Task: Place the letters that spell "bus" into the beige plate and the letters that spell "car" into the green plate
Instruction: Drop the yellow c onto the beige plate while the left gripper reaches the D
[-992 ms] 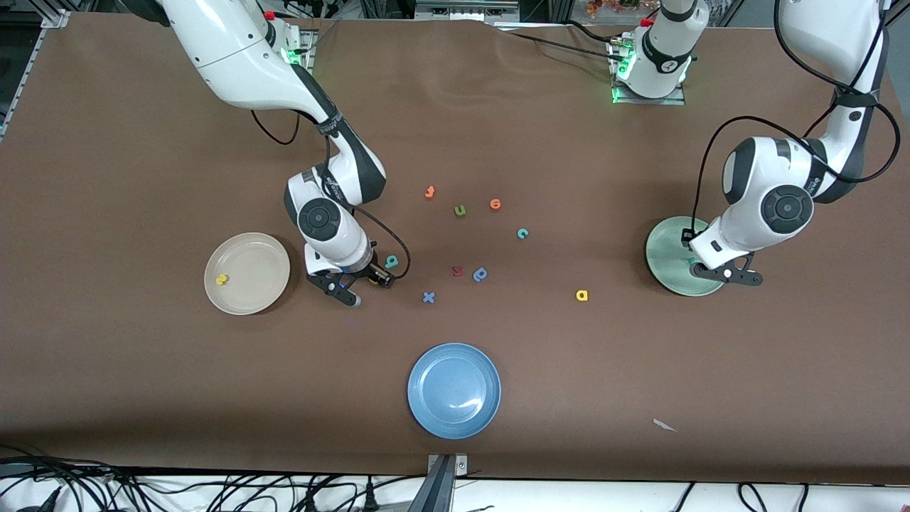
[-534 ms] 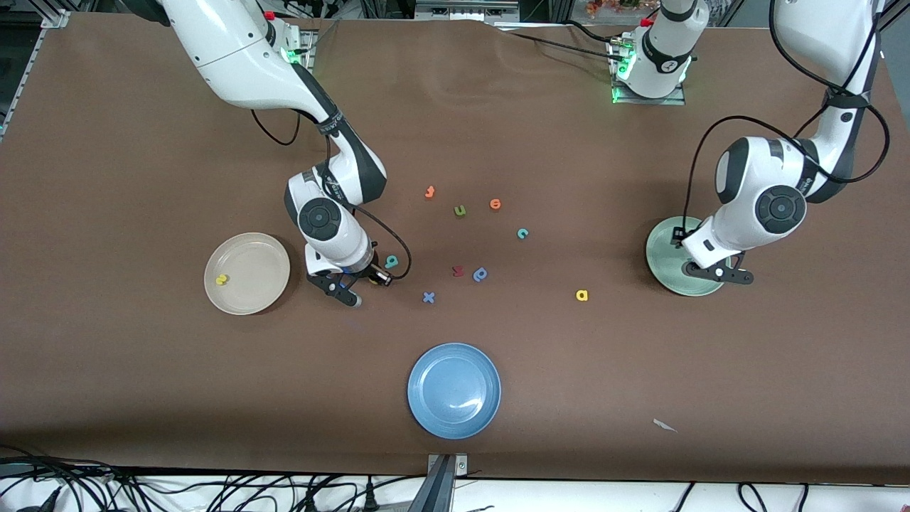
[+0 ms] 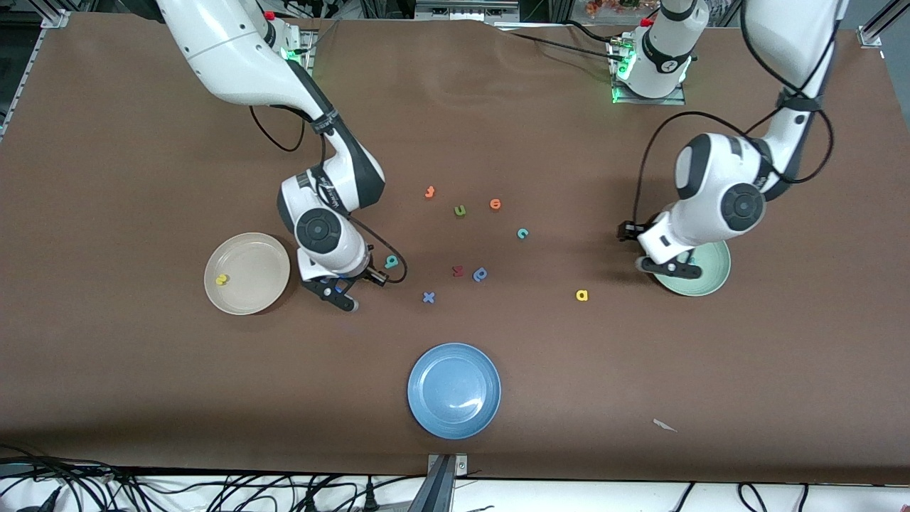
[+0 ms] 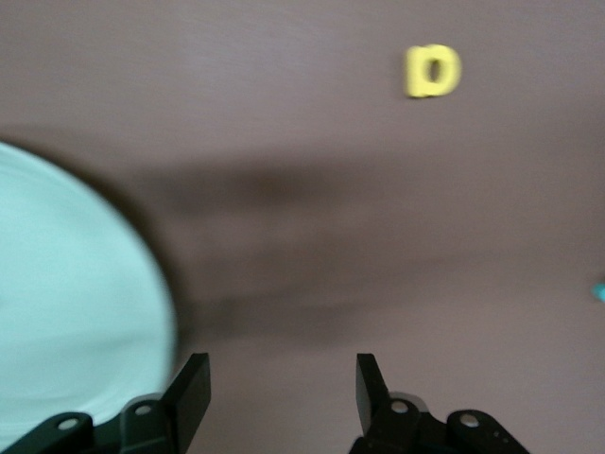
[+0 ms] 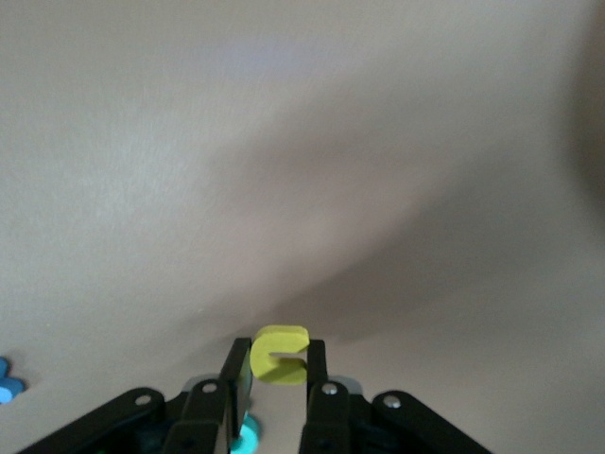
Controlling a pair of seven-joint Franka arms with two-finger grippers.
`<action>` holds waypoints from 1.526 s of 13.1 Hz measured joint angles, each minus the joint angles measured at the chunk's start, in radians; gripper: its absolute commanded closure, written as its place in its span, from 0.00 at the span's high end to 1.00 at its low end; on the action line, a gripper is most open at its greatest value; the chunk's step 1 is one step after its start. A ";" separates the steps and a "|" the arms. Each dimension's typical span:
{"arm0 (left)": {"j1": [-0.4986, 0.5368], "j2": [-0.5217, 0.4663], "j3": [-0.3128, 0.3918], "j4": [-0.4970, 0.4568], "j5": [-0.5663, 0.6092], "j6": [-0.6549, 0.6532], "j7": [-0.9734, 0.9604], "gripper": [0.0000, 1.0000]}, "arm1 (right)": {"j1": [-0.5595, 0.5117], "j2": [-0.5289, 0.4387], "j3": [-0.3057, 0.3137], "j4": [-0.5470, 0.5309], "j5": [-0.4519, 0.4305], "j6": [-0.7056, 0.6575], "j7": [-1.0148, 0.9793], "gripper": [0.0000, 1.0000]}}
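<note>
Between the beige plate (image 3: pixel 247 273) and the scatter of letters at mid-table, the right gripper (image 3: pixel 343 283) has its fingers pinched on a yellow "u" (image 5: pixel 280 355), which the right wrist view shows wedged between the two pads. A teal "b" (image 3: pixel 391 262) lies on the table just beside that gripper, toward the left arm's end. A yellow "s" (image 3: pixel 222 280) lies in the beige plate.

Toward the left arm's end, the left gripper (image 3: pixel 665 264) hangs over the edge of the green plate (image 3: pixel 704 274), its fingers (image 4: pixel 192 388) spread apart with nothing between them. A yellow "a" (image 3: pixel 582 295) lies on the bare table near that plate, toward the middle. A teal "c" (image 3: pixel 522 233) sits farther from the front camera than the "a". I cannot make out a teal "r" anywhere; the left arm covers part of the green plate.

A blue plate (image 3: pixel 454 390) sits nearest the front camera.
</note>
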 measured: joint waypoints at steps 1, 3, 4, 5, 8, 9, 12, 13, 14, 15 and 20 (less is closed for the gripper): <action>-0.028 0.015 -0.007 0.000 -0.015 0.033 -0.039 0.73 | -0.008 -0.015 -0.019 0.021 0.000 -0.061 -0.059 0.04; -0.064 0.050 -0.022 0.001 -0.018 0.119 -0.095 0.72 | -0.032 -0.054 -0.070 0.033 -0.001 -0.168 -0.217 0.04; -0.073 0.068 -0.023 0.009 -0.018 0.164 -0.102 0.72 | -0.043 -0.073 -0.106 0.033 0.000 -0.215 -0.308 0.04; -0.078 0.086 -0.023 0.026 -0.018 0.187 -0.104 0.72 | -0.052 -0.089 -0.146 0.031 0.000 -0.253 -0.402 0.04; -0.080 0.127 -0.024 0.091 -0.018 0.202 -0.107 0.72 | -0.094 -0.117 -0.237 -0.026 0.036 -0.264 -0.655 0.04; -0.087 0.139 -0.025 0.104 -0.018 0.225 -0.107 0.72 | -0.115 -0.118 -0.248 -0.058 0.052 -0.236 -0.718 0.04; -0.118 0.202 -0.025 0.143 -0.018 0.318 -0.115 0.73 | -0.148 -0.119 -0.252 -0.213 0.064 -0.045 -0.807 0.12; -0.121 0.224 -0.025 0.158 -0.018 0.331 -0.117 0.74 | -0.148 -0.120 -0.252 -0.265 0.064 0.025 -0.818 0.42; -0.122 0.241 -0.025 0.169 -0.018 0.334 -0.118 0.76 | -0.148 -0.122 -0.252 -0.297 0.064 0.062 -0.822 0.87; -0.122 0.249 -0.024 0.175 -0.018 0.335 -0.118 0.76 | -0.148 -0.125 -0.252 -0.311 0.064 0.076 -0.824 1.00; -0.121 0.268 -0.008 0.186 -0.018 0.360 -0.118 0.71 | -0.139 -0.185 -0.240 -0.276 0.067 0.031 -0.783 1.00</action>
